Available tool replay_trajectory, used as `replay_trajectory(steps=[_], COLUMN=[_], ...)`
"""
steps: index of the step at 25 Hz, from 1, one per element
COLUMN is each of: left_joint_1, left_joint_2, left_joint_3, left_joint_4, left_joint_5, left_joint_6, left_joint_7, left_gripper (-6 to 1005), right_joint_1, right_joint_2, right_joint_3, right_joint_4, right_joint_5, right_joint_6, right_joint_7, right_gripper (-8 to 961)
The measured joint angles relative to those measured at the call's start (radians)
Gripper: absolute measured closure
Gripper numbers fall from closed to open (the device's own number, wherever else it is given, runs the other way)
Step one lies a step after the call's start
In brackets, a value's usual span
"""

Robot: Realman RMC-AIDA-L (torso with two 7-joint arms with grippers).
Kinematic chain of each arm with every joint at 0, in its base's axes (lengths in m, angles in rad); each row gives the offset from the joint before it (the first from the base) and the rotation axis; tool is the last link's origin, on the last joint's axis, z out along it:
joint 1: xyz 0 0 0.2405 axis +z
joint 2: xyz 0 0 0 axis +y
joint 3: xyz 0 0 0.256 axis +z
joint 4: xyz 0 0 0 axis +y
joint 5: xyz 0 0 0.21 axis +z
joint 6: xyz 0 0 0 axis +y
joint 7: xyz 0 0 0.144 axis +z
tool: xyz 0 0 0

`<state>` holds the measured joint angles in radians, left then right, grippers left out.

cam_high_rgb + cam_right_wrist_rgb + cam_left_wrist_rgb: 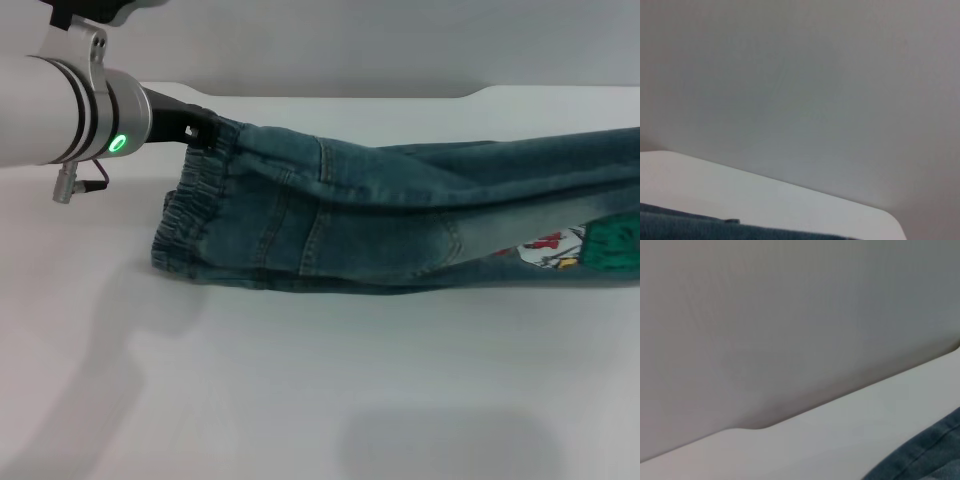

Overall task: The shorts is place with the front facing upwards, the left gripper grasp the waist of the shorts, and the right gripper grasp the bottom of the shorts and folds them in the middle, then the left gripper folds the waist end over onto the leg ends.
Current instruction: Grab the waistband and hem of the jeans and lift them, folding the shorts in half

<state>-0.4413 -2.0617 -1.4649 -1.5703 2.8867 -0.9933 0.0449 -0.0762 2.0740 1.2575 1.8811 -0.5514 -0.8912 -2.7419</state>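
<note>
The blue denim shorts [380,220] lie doubled lengthwise across the white table [300,380], stretched from left to right. Their puckered waist [190,225] is at the left, and its far corner is lifted. My left gripper [203,128] is shut on that corner, at the end of the white arm with the green ring light [118,142]. The colourful cartoon patch [590,245] shows at the right edge, where the legs run out of frame. The leg hems and my right gripper are out of view. A strip of denim shows in the left wrist view [925,455] and in the right wrist view [690,225].
The table's back edge [470,95] runs just behind the shorts, with a grey wall beyond it. Bare white tabletop stretches in front of the shorts toward me.
</note>
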Motion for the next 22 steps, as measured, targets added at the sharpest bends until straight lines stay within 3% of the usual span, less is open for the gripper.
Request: replay_trajectory(steps=[22], left_joint_1=[0.023], left_joint_2=[0.0], left_joint_3=[-0.003], left_joint_4=[0.021], left_joint_5=[-0.001], left_joint_6=[0.094], left_joint_7=[-0.001], left_gripper=[984], right_joint_1=[0.014], right_joint_2=[-0.001], right_joint_3=[0.034], right_joint_4=[-0.09], right_joint_5=[-0.174], right_joint_6=[0.056], right_joint_7=[0.193], right_gripper=[953])
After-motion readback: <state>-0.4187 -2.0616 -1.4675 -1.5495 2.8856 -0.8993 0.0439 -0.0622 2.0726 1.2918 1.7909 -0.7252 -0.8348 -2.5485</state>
